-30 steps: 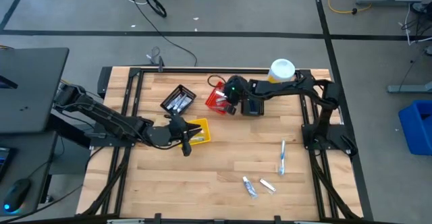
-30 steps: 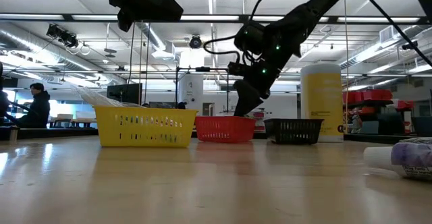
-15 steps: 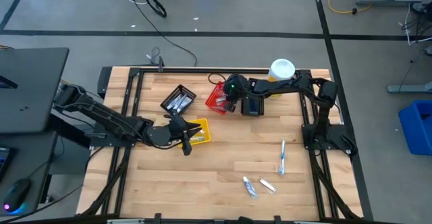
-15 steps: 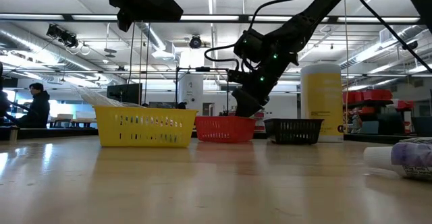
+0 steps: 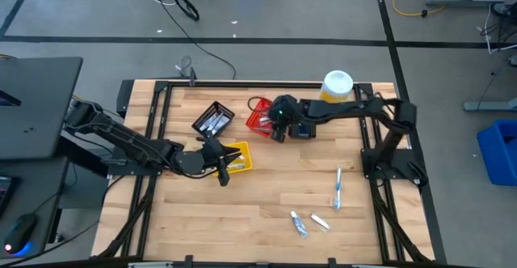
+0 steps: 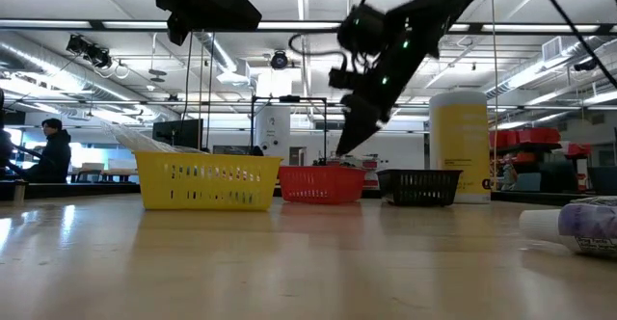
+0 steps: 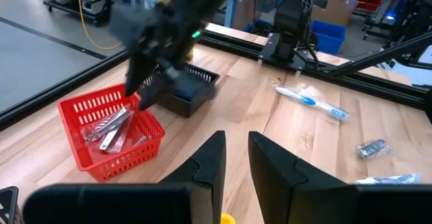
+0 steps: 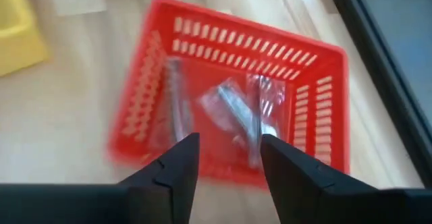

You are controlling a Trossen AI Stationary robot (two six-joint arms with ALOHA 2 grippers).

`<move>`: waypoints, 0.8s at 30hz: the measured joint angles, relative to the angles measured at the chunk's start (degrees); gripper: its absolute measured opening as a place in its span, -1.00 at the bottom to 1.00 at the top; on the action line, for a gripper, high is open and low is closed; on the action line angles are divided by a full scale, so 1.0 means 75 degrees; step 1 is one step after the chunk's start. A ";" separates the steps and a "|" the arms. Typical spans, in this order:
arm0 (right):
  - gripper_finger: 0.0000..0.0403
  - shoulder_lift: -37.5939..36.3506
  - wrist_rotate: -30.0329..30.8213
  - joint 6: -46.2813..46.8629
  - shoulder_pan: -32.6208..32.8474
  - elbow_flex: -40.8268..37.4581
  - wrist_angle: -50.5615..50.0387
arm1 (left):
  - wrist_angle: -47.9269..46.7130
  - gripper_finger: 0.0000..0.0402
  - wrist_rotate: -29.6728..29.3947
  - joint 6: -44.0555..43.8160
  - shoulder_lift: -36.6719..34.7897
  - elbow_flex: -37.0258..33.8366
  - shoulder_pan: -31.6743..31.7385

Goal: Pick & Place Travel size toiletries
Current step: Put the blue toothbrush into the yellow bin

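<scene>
My right gripper [image 5: 276, 125] hangs open and empty just above the red mesh basket [image 8: 236, 96], which holds several clear-wrapped toiletries [image 8: 233, 109]; in the low view the right gripper [image 6: 349, 142] is above the red basket's rim [image 6: 321, 172]. My left gripper [image 5: 221, 171] waits over the yellow basket [image 5: 240, 157], fingers slightly apart [image 7: 236, 160], holding nothing. A white-and-blue toothbrush [image 5: 338, 187] and two small tubes [image 5: 299, 224] [image 5: 321, 221] lie flat on the table's near right part.
A black basket [image 5: 214, 120] with white items sits left of the red one, and another dark basket [image 5: 303, 127] is on its right. The big yellow white-capped bottle [image 5: 338, 84] stands at the far edge. Bare wood [image 5: 275, 191] lies between the baskets and the loose toiletries.
My right gripper has opened wider just above the red basket. The left arm has kept still.
</scene>
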 joint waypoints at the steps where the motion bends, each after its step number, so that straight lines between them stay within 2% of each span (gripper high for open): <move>1: -0.16 -0.0194 0.0133 0.0102 0.0165 0.0000 -0.0214 | 0.0001 -0.65 0.0000 0.0000 0.0000 0.0000 0.0000; 7: -0.14 -0.1325 0.0148 0.0827 0.1280 0.0000 -0.1755 | 0.0000 -0.65 0.0000 -0.0010 0.0000 0.0000 0.0000; 11: -0.05 -0.1809 0.0142 0.1408 0.2124 0.0000 -0.2543 | 0.0002 -0.65 0.0000 -0.0018 0.0000 -0.0003 0.0000; 18: 0.17 -0.1935 -0.0107 0.3275 0.3502 0.0003 -0.3890 | 0.0005 -0.65 0.0003 -0.0021 0.0000 0.0000 0.0000; 24: 0.21 -0.1935 -0.0264 0.5024 0.4528 0.0003 -0.4890 | 0.0001 -0.65 0.0003 -0.0119 0.0000 0.0000 0.0000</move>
